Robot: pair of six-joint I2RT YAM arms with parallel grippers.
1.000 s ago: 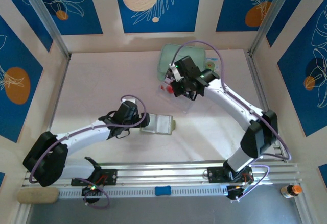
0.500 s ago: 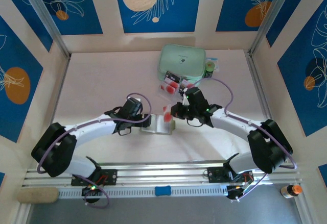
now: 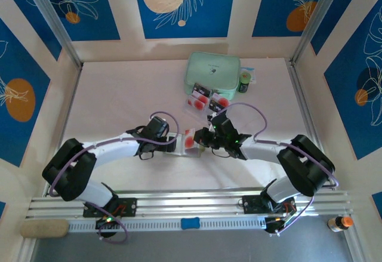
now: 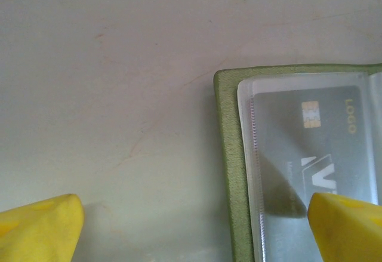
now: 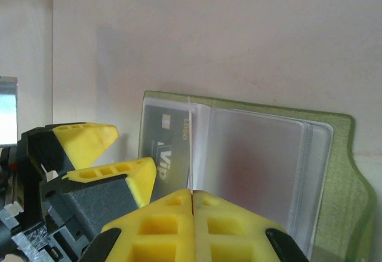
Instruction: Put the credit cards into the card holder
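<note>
The olive-green card holder (image 3: 191,151) lies open on the table, its clear pockets up (image 5: 262,160). A dark card sits in its left pocket (image 4: 310,148). My right gripper (image 3: 202,138) is shut on one credit card (image 3: 189,136), which stands edge-on (image 5: 190,148) over the holder's middle fold. My left gripper (image 3: 173,144) is open and straddles the holder's left edge (image 4: 227,154), with one yellow fingertip (image 4: 346,226) on the pocket and the other (image 4: 36,229) on the table. More credit cards (image 3: 198,101) lie in a clear tray behind.
A mint-green zip case (image 3: 213,73) lies at the back with a small dark bottle (image 3: 244,84) beside it. The clear tray (image 3: 218,102) stands just behind the right arm. Both grippers meet closely over the holder.
My right gripper has come from the tray down and left to the holder, with a credit card in it. The left gripper has come down slightly onto the holder's edge.
</note>
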